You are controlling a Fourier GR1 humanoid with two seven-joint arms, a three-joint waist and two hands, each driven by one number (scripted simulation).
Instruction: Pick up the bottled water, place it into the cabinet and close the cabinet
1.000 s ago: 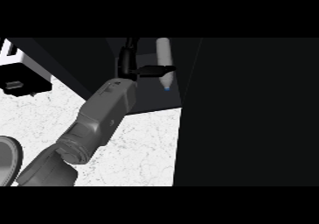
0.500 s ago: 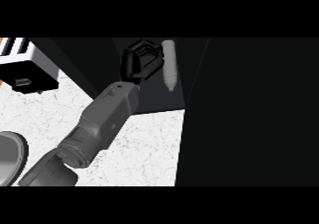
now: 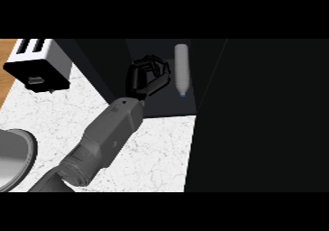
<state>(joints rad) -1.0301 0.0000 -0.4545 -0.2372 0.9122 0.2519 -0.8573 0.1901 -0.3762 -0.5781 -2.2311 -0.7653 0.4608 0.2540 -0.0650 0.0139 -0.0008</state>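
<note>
I saw the bottled water (image 3: 182, 69) lying inside the dark cabinet (image 3: 160, 106), now apart from my left hand (image 3: 148, 76), which had drawn back slightly, fingers curled on nothing. The toaster (image 3: 35, 63) showed more fully.

Pale bottle (image 3: 182, 67) (blue cap), black hand (image 3: 148, 76), white speckled counter (image 3: 160, 149).

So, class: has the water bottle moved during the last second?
No. It lay lengthwise on the cabinet shelf at the left hand; now the water bottle still lies lengthwise on it, apart from that hand.
</note>
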